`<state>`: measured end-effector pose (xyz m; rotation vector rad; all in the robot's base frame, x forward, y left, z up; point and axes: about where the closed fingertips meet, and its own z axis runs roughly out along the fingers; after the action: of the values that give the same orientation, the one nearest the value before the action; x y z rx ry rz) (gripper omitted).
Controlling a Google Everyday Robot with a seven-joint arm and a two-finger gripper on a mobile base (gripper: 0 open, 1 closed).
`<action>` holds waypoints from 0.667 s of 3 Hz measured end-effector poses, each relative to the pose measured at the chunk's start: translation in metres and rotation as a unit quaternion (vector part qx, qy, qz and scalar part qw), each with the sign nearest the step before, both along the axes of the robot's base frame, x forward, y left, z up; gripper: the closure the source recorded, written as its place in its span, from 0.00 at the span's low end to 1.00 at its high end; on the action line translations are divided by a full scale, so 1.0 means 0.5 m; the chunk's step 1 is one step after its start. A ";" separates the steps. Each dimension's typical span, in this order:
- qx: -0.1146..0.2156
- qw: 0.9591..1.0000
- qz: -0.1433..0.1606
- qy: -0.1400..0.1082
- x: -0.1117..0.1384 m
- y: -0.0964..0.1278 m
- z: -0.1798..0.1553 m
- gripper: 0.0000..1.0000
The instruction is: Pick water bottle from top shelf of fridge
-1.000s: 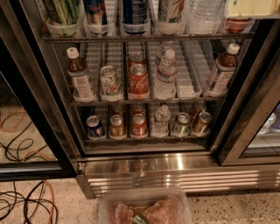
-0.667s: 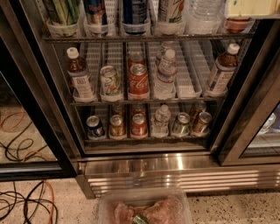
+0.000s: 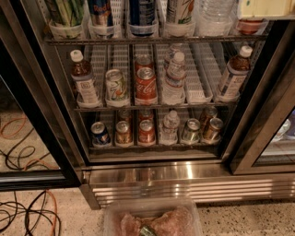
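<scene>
The water bottle (image 3: 214,16) stands upright near the right end of the top shelf (image 3: 138,40). Only its ribbed lower body shows, because the upper part runs off the top of the view. It sits in its own lane between white slotted dividers, and the dark front rail crosses its base. I'd say the rail is there to keep drinks from sliding out, so the bottle probably has to be lifted over it rather than dragged straight forward.

A white can (image 3: 179,11) sits close on its left and a red-based container (image 3: 251,25) close on its right, leaving little spare room on either side. A pale yellow part of my arm is just right of the bottle. Further left along the shelf are a dark blue can (image 3: 141,11) and a Red Bull can (image 3: 100,11).

On the rack below are a Coca-Cola can (image 3: 145,85), a small white-capped bottle (image 3: 175,78) and two brown bottles, all well under the target. The fridge (image 3: 152,173) shows no glass across these racks that I can make out.

The gripper's fingers are out of view; the pale pinkish shape at the bottom edge is a clear plastic tray of meat, in front of the steel base and far below the bottle. I cannot tell how the gripper's jaws stand. Loose cables (image 3: 27,212) lie on the floor to the left.
</scene>
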<state>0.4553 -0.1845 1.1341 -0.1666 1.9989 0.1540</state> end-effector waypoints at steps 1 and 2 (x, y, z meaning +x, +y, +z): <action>0.000 1.000 0.000 0.000 0.000 0.000 0.000 0.55; 0.000 1.000 0.000 0.000 0.000 0.000 0.000 0.55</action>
<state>0.4553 -0.1845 1.1341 -0.1666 1.9989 0.1540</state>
